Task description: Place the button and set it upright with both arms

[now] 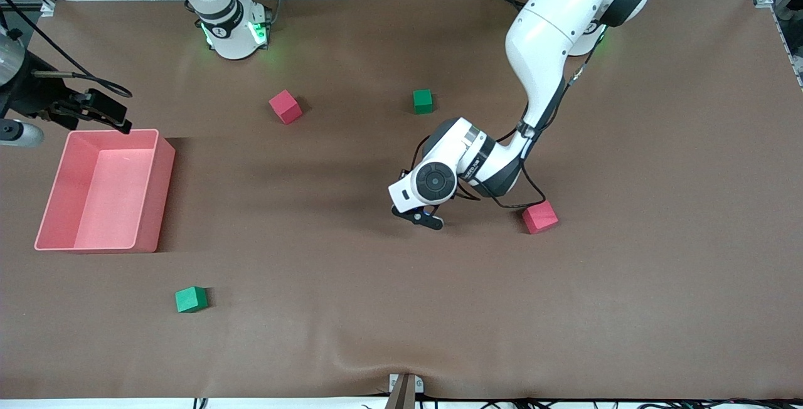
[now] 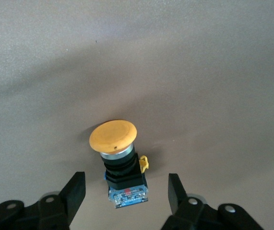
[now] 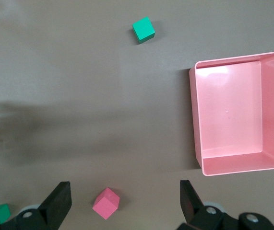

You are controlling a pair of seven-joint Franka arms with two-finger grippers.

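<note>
Button [image 2: 120, 160] hidden under left claw [image 1: 419, 216]

High front camera faces both bases; wrist cameras look down, sharing the table [image 1: 376, 308].

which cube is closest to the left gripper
The green cube behind the left gripper; the other green cube and both red ones lie farther off.

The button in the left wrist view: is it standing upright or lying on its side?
On its side. The button lies on the table, orange cap edge-on, between the open left gripper's fingers, untouched.
</note>
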